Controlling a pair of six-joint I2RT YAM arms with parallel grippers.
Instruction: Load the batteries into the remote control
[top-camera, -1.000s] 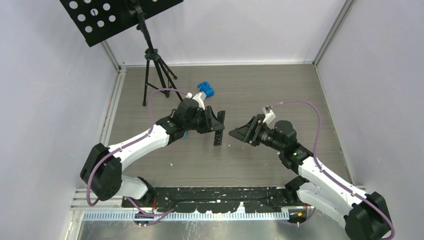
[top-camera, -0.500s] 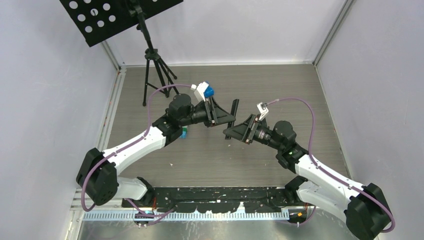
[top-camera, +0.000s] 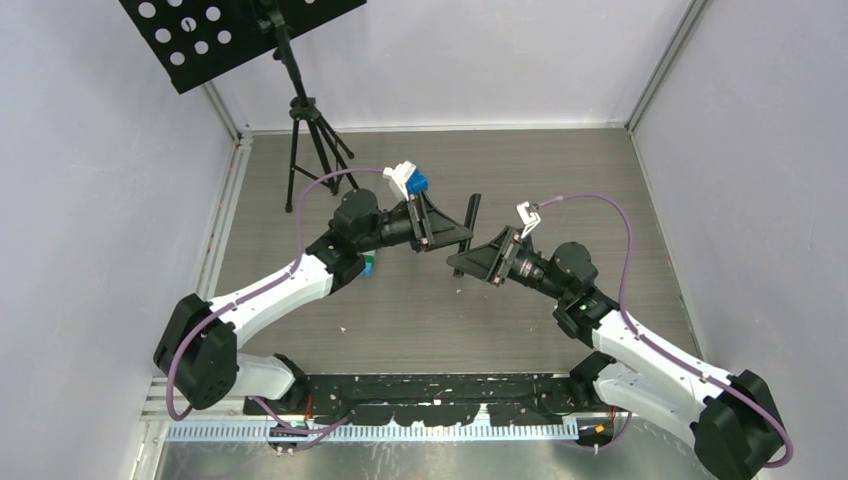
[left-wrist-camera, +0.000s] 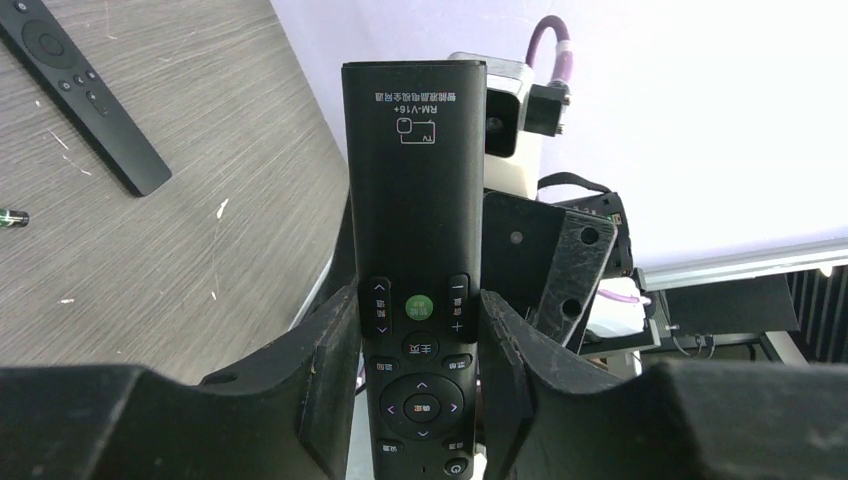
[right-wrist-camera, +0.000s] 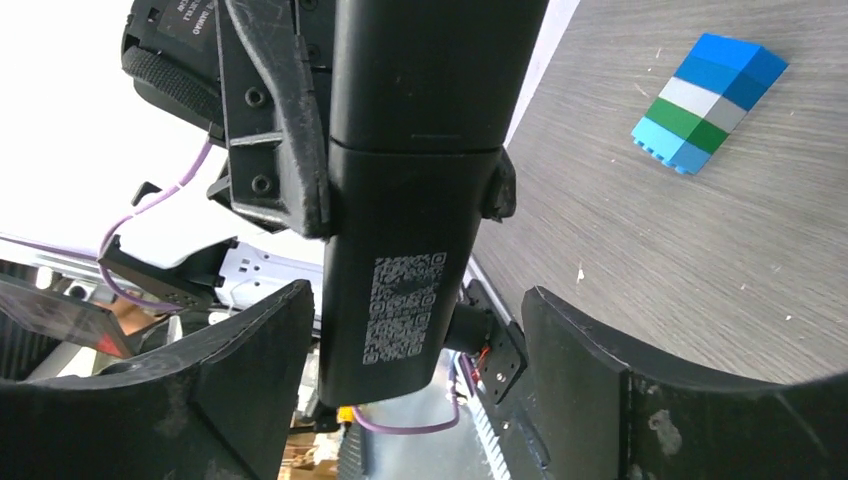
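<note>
Grey wood-grain table (top-camera: 560, 180) under both raised arms, remote control (left-wrist-camera: 415, 200) held up in the air.
My left gripper (left-wrist-camera: 418, 340) is clamped on the two long sides of the remote control, at its button part. My right gripper (right-wrist-camera: 420, 340) stands wide, one finger at each side of the remote's back. A blue-green block (right-wrist-camera: 710, 100) lies beyond it.

The slim matte-black remote control (left-wrist-camera: 415, 200) bore a green button (left-wrist-camera: 419, 307); the plastic brick block (right-wrist-camera: 708, 102) was banded blue, white, green.
</note>
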